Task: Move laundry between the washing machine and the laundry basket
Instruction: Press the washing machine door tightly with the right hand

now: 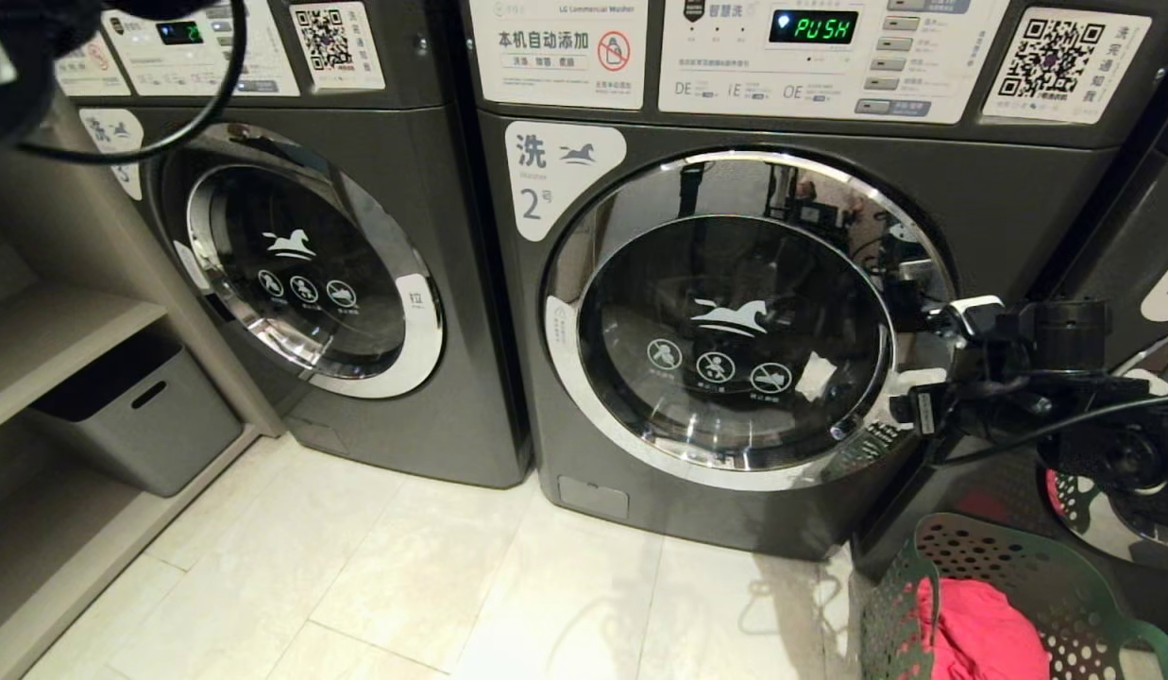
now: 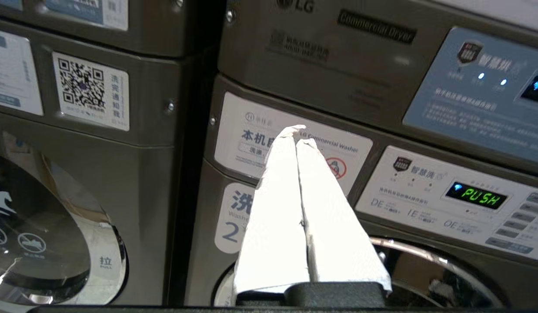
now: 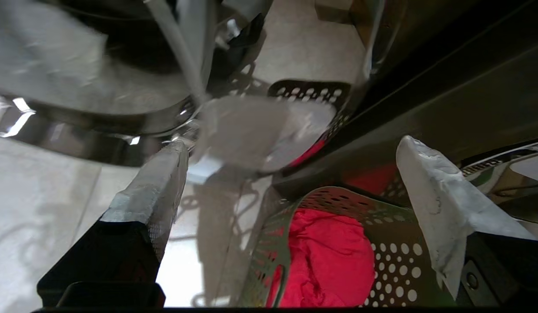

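red laundry (image 3: 325,256) sits in green basket (image 3: 395,261), on floor right of washer 2 door (image 1: 735,340), which is shut. right gripper (image 3: 290,191) spread wide, directly above, nearer. left gripper (image 2: 297,143) clenched, empty, up by panel.

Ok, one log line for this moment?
washer door closed | right hand open above basket | red laundry in basket | left hand shut, empty

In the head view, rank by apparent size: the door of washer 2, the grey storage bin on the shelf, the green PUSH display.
1. Door of washer 2, by far the largest.
2. Grey storage bin, farther off, so its true size is unsure.
3. PUSH display, smallest.
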`<state>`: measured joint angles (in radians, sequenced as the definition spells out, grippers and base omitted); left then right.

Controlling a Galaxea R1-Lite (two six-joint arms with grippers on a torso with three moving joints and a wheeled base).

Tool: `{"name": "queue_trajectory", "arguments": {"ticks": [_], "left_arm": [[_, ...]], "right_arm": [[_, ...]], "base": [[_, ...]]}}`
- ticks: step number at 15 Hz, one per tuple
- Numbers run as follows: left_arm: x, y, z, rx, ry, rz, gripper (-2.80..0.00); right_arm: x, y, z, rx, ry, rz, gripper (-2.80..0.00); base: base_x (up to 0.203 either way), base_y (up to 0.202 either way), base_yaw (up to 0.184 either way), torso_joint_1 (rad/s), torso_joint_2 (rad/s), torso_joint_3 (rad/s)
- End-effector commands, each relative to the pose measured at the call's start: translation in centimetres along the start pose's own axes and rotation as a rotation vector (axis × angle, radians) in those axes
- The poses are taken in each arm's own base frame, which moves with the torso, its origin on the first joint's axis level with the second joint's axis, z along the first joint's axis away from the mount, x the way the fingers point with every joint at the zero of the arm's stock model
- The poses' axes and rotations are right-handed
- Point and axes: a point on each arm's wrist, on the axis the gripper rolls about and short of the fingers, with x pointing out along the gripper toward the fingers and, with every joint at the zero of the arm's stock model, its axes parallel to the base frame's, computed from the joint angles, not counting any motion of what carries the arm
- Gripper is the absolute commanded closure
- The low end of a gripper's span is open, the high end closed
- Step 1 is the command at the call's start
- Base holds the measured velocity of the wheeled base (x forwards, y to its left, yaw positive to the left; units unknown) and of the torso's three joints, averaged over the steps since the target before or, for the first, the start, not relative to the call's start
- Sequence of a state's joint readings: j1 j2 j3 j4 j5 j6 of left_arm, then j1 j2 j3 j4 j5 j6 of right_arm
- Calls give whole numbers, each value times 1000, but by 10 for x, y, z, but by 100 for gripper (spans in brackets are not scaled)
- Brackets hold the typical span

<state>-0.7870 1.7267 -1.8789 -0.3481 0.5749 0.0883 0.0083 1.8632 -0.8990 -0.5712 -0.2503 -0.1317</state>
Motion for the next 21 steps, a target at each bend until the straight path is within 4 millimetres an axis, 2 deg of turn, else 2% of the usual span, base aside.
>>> {"name": "queue_trajectory", "arguments": {"ticks": [1,7,12,15,19,21], "left_arm": [[-7,6,14,-15,-24,7,0],[-5,6,6,-9,-6,4,0],[-6,7,6,-9,-6,9,0],[-8,11,13,-12,-18,16,0],[-9,12,14,-11,-18,19,0],[-9,11,11,-6,-10,16,0]], "right_arm": [[20,-4,-14,-12,35,-40,-280],[25,-10,-16,-19,43,-97,-280],[73,-12,-12,3,-82,-195,-280],[90,-12,-8,5,-110,-214,-280],[94,-11,-12,7,-100,-221,-280],[84,-13,-11,0,-94,-219,-280]], "base": [[0,0,0,0,0,0],[0,0,0,0,0,0],[0,0,0,0,0,0],[0,0,0,0,0,0],[0,0,0,0,0,0],[0,0,0,0,0,0]]}}
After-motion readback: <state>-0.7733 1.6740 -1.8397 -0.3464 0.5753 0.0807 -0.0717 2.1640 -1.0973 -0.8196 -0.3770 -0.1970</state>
